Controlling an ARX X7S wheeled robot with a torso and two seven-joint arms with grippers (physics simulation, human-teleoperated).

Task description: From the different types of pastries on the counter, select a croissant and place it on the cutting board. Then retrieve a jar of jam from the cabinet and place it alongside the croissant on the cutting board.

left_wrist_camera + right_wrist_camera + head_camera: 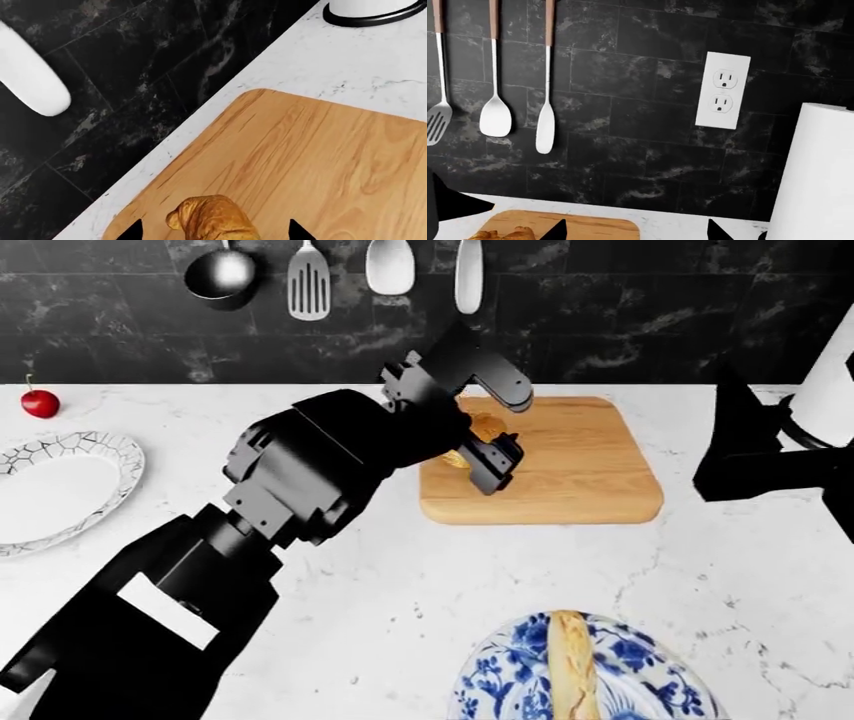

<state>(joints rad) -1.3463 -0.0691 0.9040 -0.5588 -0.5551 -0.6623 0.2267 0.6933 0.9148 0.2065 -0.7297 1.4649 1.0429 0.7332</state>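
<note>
The golden-brown croissant (213, 220) lies on the light-wood cutting board (320, 155) near its left end. My left gripper (217, 232) is open, one fingertip on each side of the croissant with a gap showing on both sides. In the head view the left gripper (487, 430) hangs over the board (587, 475) and hides most of the croissant (461, 457). My right gripper (637, 232) is open and empty, off the board's right end by the wall. The jam jar and cabinet are out of view.
A long pale loaf (571, 660) lies on a blue patterned plate at the counter's front. A white plate (54, 485) and a red fruit (40, 402) sit at the left. A paper towel roll (827, 390) stands right of the board. Utensils (310, 280) hang on the black wall.
</note>
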